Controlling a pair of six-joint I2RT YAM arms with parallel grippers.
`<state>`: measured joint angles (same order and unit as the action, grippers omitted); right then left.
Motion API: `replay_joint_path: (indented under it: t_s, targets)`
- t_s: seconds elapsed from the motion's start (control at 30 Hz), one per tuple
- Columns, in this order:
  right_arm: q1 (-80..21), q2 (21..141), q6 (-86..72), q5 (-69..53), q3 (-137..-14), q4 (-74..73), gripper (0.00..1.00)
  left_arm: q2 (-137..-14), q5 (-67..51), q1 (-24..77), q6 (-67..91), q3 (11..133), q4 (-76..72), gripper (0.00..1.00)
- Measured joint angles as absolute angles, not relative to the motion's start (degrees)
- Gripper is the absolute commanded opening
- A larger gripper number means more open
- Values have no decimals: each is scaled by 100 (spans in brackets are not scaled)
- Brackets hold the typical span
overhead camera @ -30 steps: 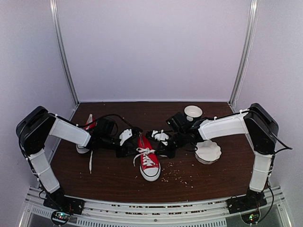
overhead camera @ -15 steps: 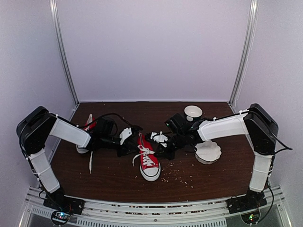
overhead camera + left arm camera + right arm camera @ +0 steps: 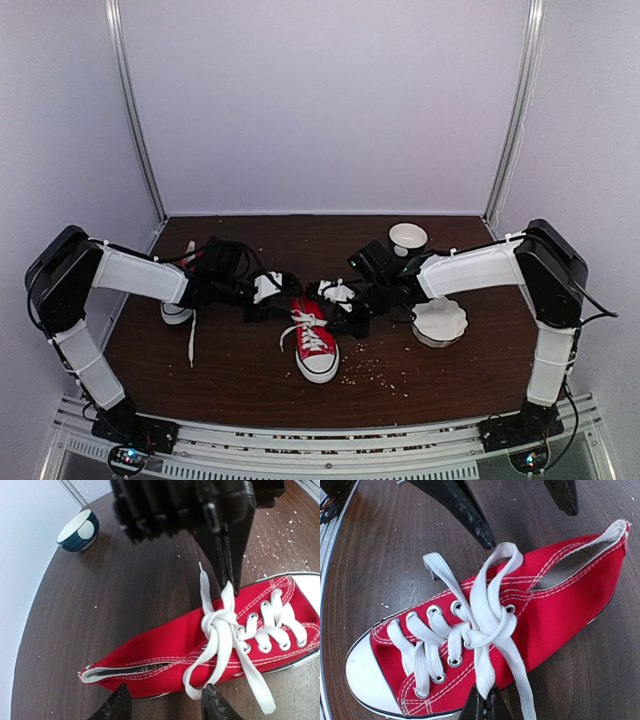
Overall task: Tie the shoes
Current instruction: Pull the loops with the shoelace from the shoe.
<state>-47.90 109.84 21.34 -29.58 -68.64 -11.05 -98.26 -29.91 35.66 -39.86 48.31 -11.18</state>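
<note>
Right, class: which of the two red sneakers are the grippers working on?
The middle sneaker: the left gripper and right gripper meet at its laces. The other sneaker lies apart, under the left arm.

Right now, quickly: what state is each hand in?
Left hand: open, gripping nothing; one finger sits beside the lace loop.
Right hand: closed, pinching a white lace strand of the red sneaker.
</note>
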Motion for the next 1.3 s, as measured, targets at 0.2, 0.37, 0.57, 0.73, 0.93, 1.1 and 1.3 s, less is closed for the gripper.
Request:
replay_joint_path:
  t_s: [0.2, 0.37, 0.57, 0.73, 0.93, 1.1, 1.3]
  targets:
    - [-4790, 10984, 2189, -2958, -6864, -1149, 0, -9935, -2912, 3603, -4414, 4888, -681, 48]
    - [-4790, 10984, 2215, -2961, -6864, -1232, 0, -10193, -2657, 3741, -4510, 5113, -438, 42]
    - [-4781, 10982, 2215, -2961, -6864, -1240, 0, -10228, -2504, 3793, -4464, 5054, -631, 43]
    - [-4788, 10982, 2220, -2963, -6864, -1240, 0, -10154, -2432, 3826, -4351, 4899, -886, 43]
    - [-4788, 10982, 2220, -2965, -6864, -1240, 0, -9701, -2421, 3933, -4316, 4593, -1219, 39]
    - [-4790, 10982, 2220, -2965, -6864, -1238, 0, -9671, -2425, 3977, -4353, 4609, -1190, 41]
    - [-4790, 10982, 2222, -2965, -6864, -1240, 0, -10029, -2414, 4003, -4412, 4980, -832, 29]
